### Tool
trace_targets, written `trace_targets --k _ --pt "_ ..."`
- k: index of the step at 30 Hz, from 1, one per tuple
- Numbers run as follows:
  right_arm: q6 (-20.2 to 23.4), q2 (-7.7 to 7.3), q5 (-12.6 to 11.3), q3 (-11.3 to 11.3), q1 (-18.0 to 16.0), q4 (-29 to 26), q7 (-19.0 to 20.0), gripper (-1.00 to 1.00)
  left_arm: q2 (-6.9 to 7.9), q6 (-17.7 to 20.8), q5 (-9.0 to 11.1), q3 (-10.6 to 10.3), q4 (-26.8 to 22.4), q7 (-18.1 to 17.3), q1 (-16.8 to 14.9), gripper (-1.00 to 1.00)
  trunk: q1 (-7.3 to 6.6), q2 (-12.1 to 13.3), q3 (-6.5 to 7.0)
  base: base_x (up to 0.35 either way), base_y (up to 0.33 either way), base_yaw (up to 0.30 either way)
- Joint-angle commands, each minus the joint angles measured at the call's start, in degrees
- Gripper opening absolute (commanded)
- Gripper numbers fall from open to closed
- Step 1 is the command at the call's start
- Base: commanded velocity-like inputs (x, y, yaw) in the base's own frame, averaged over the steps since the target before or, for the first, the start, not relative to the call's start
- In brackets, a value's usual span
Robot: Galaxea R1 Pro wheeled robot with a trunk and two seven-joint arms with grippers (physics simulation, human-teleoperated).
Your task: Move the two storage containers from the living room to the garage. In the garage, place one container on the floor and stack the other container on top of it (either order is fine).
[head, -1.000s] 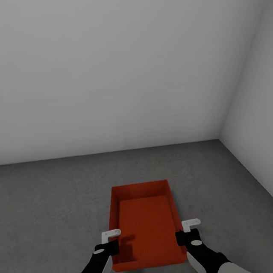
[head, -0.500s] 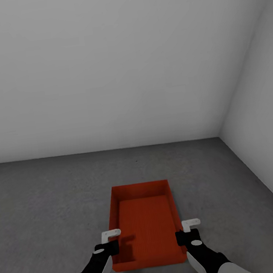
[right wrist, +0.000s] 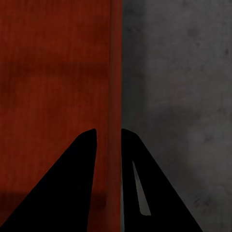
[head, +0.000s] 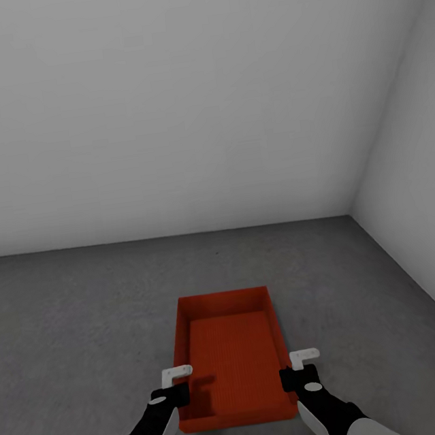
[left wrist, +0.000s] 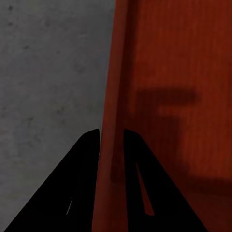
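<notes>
I was in the garage, looking down at the floor (head: pixel 73 319). It was dark grey and a bit spotty. Plain white walls (head: pixel 182 105) stood in front of me and on my right side, and they met in a corner.

One orange-red storage container (head: pixel 231 356) was right in front of me, low over the grey floor. I could not tell if it sat on the floor or hung just above it. It was open on top, and I could see its ribbed bottom inside. A dark shadow fell on the inside near my left hand.

My left gripper (head: pixel 172 386) held the container's left wall. In my left wrist view, my two black fingers (left wrist: pixel 79 183) were close together with the thin orange wall between them, one finger outside and one inside.

My right gripper (head: pixel 297 370) held the container's right wall the same way. In my right wrist view, the black fingers (right wrist: pixel 77 188) pinched the wall, with the orange inside on one side and the grey floor on the other.

Both of my grippers were near the end of the container closest to me.
</notes>
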Motion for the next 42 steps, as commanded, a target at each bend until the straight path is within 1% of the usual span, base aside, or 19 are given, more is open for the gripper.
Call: trace_targets --k 1,16,28,36,42 --pt "-1.6 0.00 0.3 -1.7 -0.1 -0.2 -0.9 -1.00 0.01 0.4 3.9 1.0 -0.1 0.3 0.0 -1.00 0.21 -0.4 -0.22 0.000 0.000 0.000" --pt "-1.6 0.00 0.3 -1.7 -0.1 -0.2 -0.9 -1.00 0.01 0.4 3.9 1.0 -0.1 0.3 0.0 -1.00 3.51 -6.4 -2.92 0.000 0.000 0.000" --pt "-1.6 0.03 0.3 -1.7 -0.1 -0.2 -0.8 -1.00 0.01 0.4 3.9 1.0 -0.3 0.3 0.0 -1.00 3.51 -6.4 -2.94 0.000 0.000 0.000" --pt "-1.7 0.00 0.4 -1.7 -0.1 -0.1 -0.8 -1.00 0.01 0.4 3.8 1.0 -0.3 0.3 0.1 -1.00 3.51 -6.4 -3.54 0.000 0.000 0.000" --pt "-1.7 0.00 0.4 -1.7 -0.1 -0.1 -0.9 -1.00 0.01 0.4 3.8 0.9 -0.3 0.3 0.0 -1.00 3.51 -6.4 -3.67 0.000 0.000 0.000"
